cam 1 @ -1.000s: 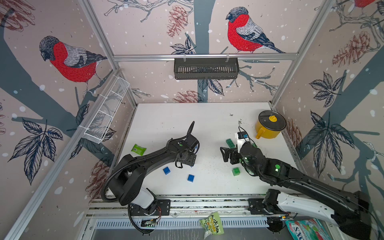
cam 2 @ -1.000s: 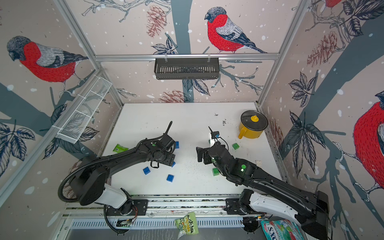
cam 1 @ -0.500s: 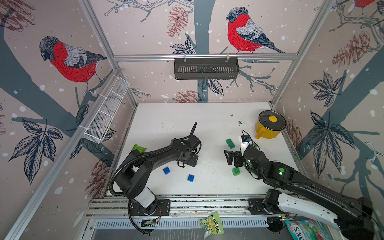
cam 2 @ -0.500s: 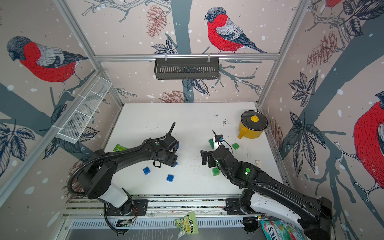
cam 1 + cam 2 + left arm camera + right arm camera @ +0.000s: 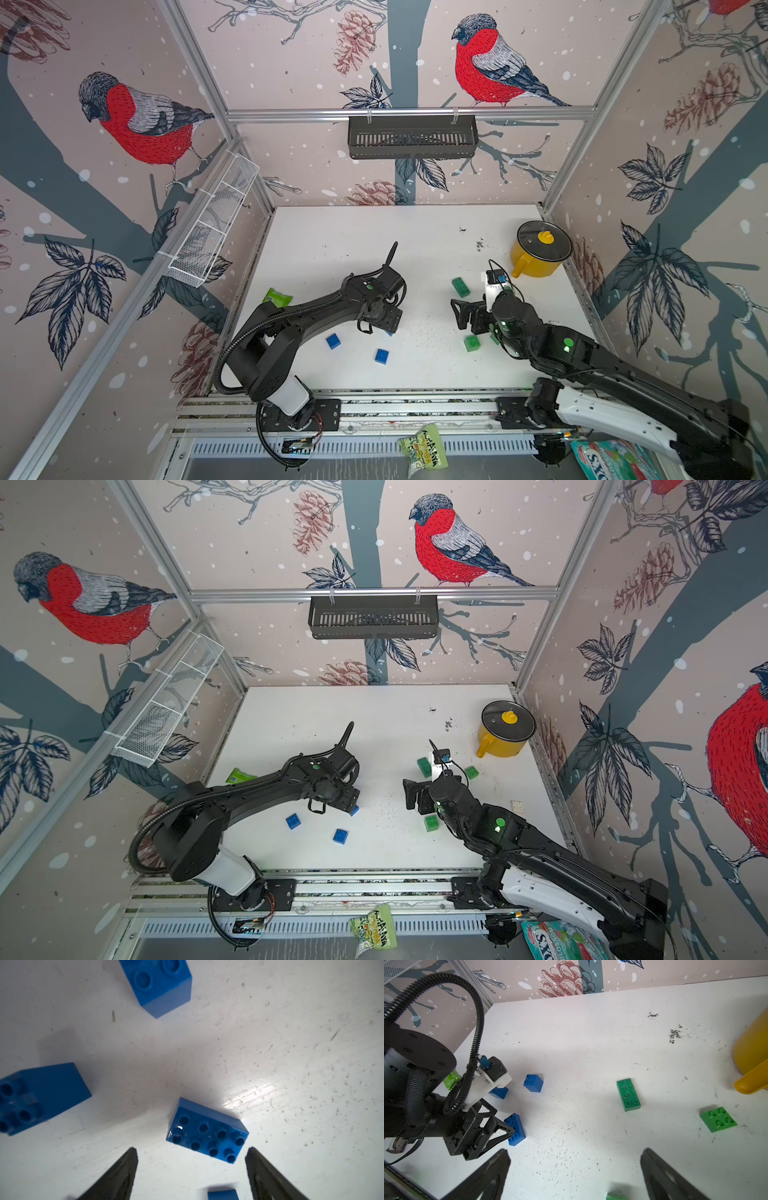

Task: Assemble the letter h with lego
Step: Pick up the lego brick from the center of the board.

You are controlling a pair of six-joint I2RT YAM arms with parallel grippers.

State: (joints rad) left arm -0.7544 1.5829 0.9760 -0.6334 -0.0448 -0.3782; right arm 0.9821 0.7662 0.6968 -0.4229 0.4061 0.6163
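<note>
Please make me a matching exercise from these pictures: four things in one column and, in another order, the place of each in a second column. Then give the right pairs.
Things:
1. yellow pot
2. oblong blue brick
3. oblong green brick
4. light-green packet

Places:
A. at the left edge of the table
B. just ahead of the open left gripper
C. far right corner of the table
D. right half of the table, studs up, nothing touching it

Pairs: 1-C, 2-B, 3-D, 4-A
</note>
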